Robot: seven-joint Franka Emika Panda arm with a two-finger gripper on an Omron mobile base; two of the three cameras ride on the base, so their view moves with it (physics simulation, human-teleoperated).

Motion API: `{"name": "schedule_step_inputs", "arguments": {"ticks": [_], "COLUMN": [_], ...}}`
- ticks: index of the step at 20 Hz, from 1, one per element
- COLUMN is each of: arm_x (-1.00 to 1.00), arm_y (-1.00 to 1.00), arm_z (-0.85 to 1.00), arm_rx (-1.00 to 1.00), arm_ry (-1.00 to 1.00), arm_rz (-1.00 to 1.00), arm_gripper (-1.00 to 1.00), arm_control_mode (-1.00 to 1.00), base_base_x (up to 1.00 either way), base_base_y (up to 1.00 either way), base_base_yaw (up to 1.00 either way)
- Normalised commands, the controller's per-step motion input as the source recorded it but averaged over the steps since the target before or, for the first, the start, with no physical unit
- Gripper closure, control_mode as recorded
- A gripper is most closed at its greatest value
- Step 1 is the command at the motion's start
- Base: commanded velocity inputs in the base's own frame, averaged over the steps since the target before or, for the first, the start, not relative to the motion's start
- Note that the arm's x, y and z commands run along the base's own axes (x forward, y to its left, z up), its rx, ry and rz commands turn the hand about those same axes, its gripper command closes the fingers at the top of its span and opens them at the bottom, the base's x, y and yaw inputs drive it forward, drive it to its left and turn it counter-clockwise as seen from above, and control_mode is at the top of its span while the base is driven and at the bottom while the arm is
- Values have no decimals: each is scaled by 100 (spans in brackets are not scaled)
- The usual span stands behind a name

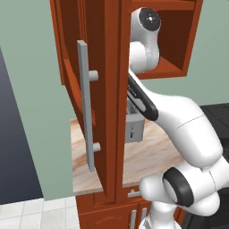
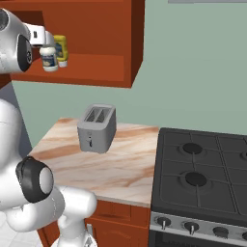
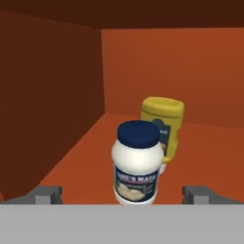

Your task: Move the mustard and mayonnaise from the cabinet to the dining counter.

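The mayonnaise (image 3: 137, 164), a white jar with a dark blue lid, stands upright on the shelf of the open cabinet (image 2: 103, 65). It is centred just ahead of my gripper (image 3: 124, 195). The gripper is open, with its fingertips (image 3: 47, 194) wide on either side of the jar and not touching it. The yellow mustard (image 3: 163, 125) stands right behind the jar, slightly to its right. In the right base view the mayonnaise (image 2: 48, 58) and mustard (image 2: 61, 49) sit at the shelf's left end, next to my hand. The dining counter is out of view.
The cabinet's open door (image 1: 85, 107), with a long grey bar handle, hangs left of the arm. A grey toaster (image 2: 98, 128) sits on the small marble countertop (image 2: 120, 169) below the cabinet. A black stove (image 2: 202, 178) adjoins it on the right.
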Motion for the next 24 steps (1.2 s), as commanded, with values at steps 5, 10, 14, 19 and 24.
{"name": "schedule_step_inputs", "arguments": {"ticks": [5, 10, 14, 19, 24], "arm_x": [39, 20, 13, 12, 18], "arm_y": [8, 2, 2, 0, 0], "arm_z": [-2, -1, -2, -5, -9], "arm_rx": [0, 0, 0, 2, 5], "arm_ry": [-2, -1, 0, 0, 0], "arm_rz": [-2, -2, -2, -1, 0], "arm_gripper": [-100, -100, -100, -100, -100], "arm_control_mode": [-100, -100, -100, -100, -100], "base_base_x": [0, 0, 0, 0, 0], "base_base_y": [0, 0, 0, 0, 0], "base_base_yaw": [0, 0, 0, 0, 0]}}
